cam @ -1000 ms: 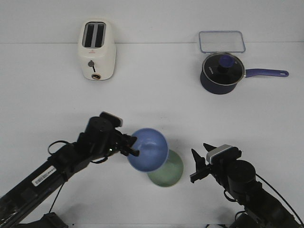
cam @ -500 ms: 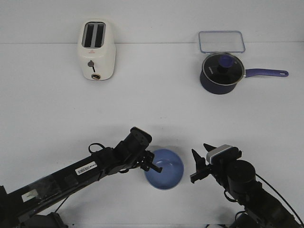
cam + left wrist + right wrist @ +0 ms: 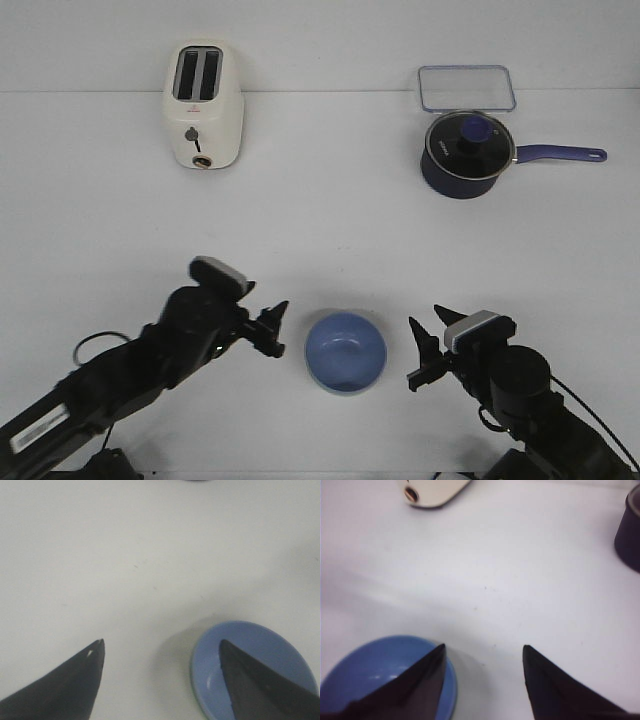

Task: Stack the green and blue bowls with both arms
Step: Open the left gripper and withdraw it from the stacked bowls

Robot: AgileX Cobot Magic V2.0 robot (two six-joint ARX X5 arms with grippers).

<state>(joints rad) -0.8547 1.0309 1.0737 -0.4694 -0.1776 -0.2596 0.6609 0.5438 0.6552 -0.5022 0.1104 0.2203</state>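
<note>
White worktop (image 3: 320, 220) carries the blue bowl (image 3: 345, 352) nested on green (image 3: 196, 711), both arms' fingers apart and empty, so I judge stacking done and only need to retreat.

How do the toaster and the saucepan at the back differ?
The toaster is cream and boxy, standing back left; the saucepan is dark navy and round, standing back right. The toaster has two open slots on top, while the saucepan is covered by a lid with a knob. The saucepan has a long handle pointing right; the toaster shows only a small lever and dial on its front. Both stand upright on the white table, far from both grippers.
</note>
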